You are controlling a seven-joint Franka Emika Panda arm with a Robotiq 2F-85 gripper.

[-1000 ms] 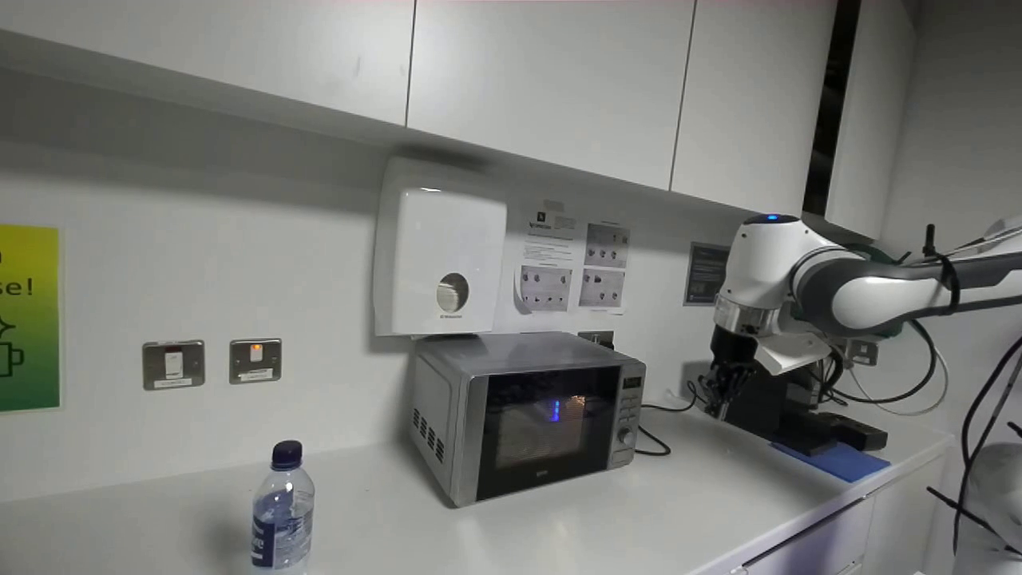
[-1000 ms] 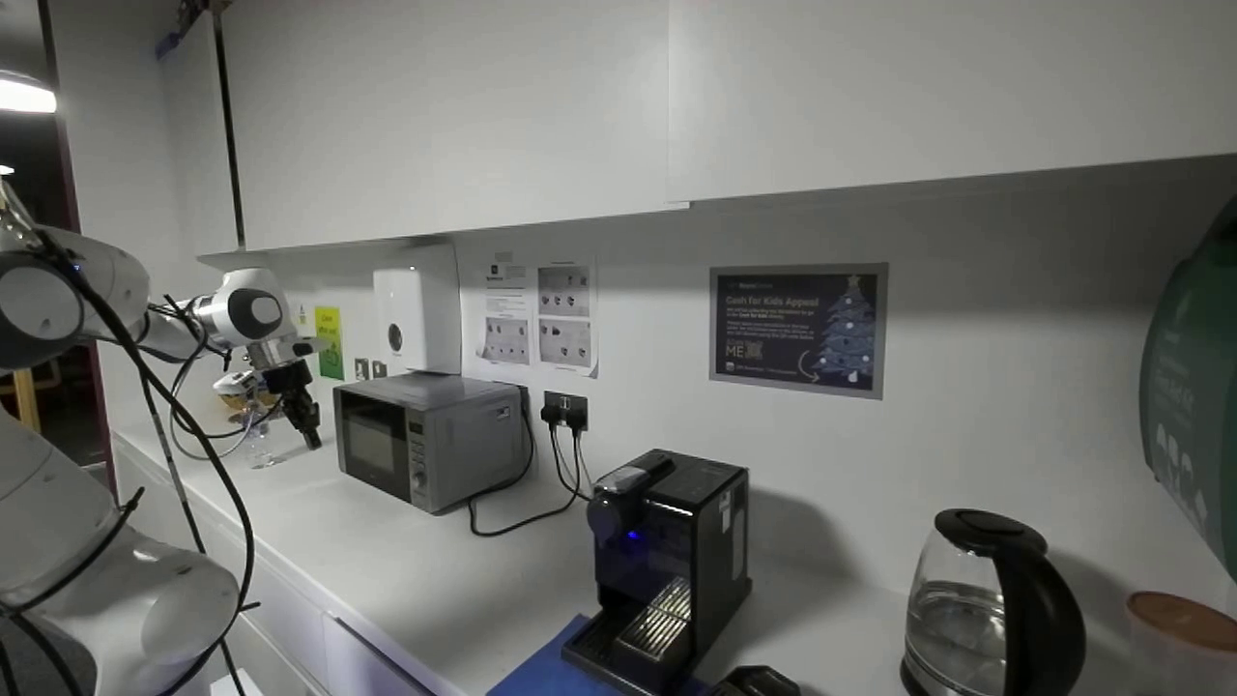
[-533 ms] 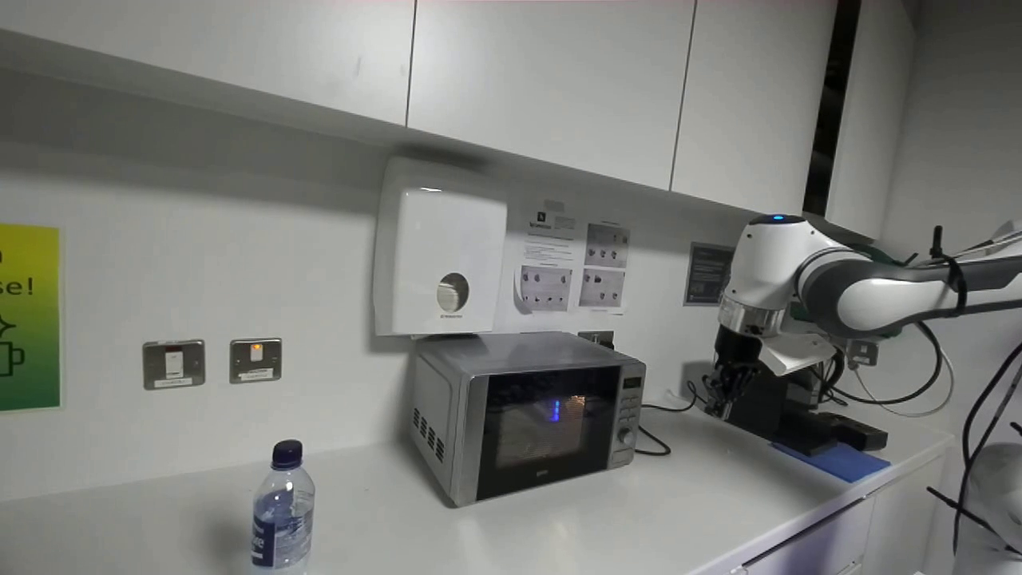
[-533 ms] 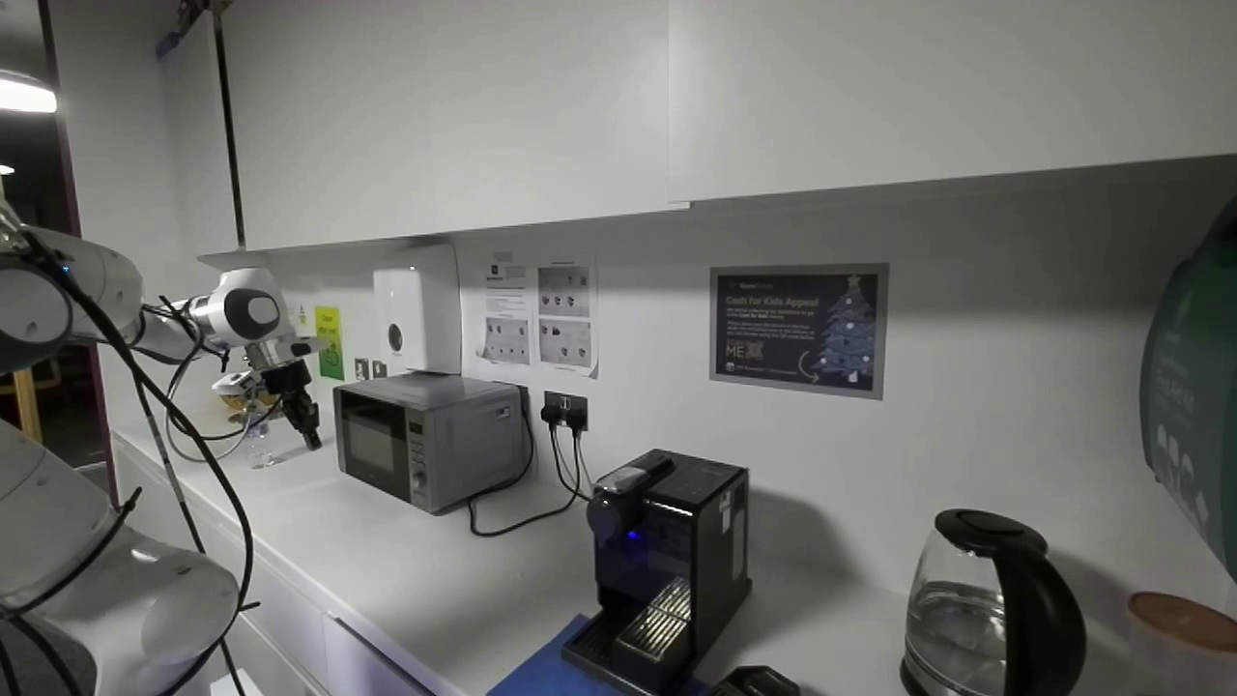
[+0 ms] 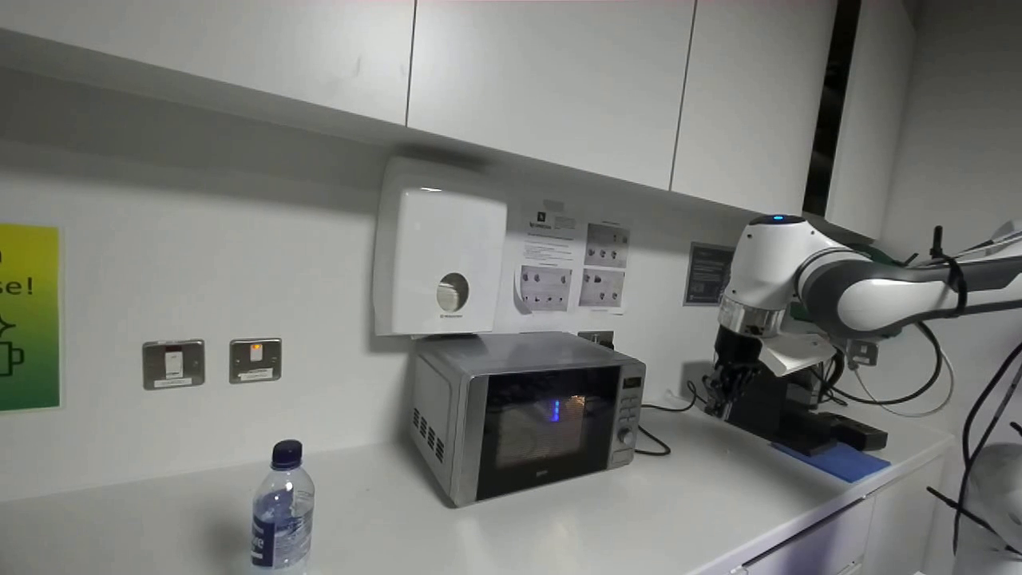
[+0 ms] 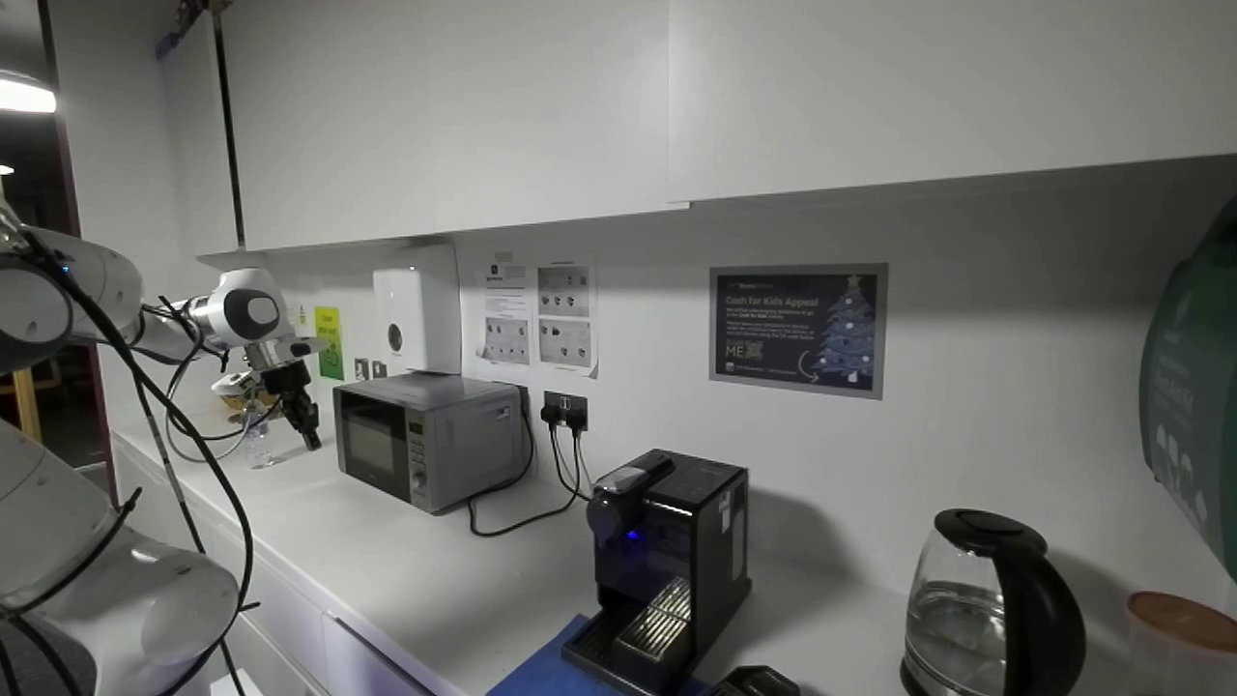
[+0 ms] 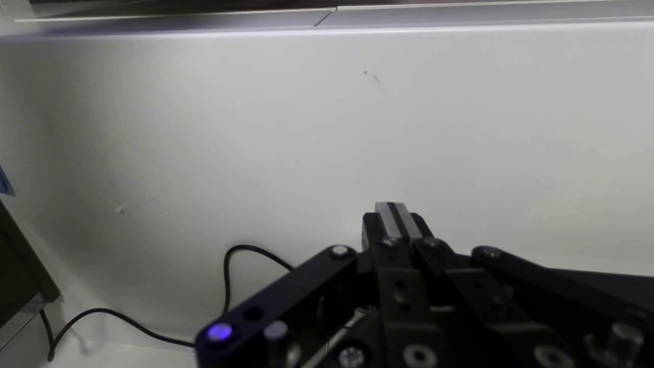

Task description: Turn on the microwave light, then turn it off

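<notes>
The gripper (image 7: 394,212) points down at a slant, its two fingers (image 7: 387,220) together. Above it is the white wrist (image 5: 762,267), and the arm (image 5: 886,302) runs back from there.

White wall cupboards (image 5: 551,72) run across twelve o'clock in both exterior views, broken at two o'clock in an exterior view by a dark upright strip (image 5: 833,104). The pale wall (image 5: 319,263) beneath lies in soft shade close under the cupboards. At nine o'clock in an exterior view hangs a yellow-and-green poster (image 5: 29,315), and between eight and nine sit two metal switch plates (image 5: 255,371), one with an orange glow (image 5: 256,347). A white worktop (image 5: 359,527) spans six o'clock, with pale cabinet fronts (image 5: 830,539) toward four. In an exterior view a lamp (image 6: 24,95) shines at ten o'clock against a dark space (image 6: 39,145), while a grey-edged notice (image 6: 773,331) with a printed Christmas tree (image 6: 848,331) hangs at three.
</notes>
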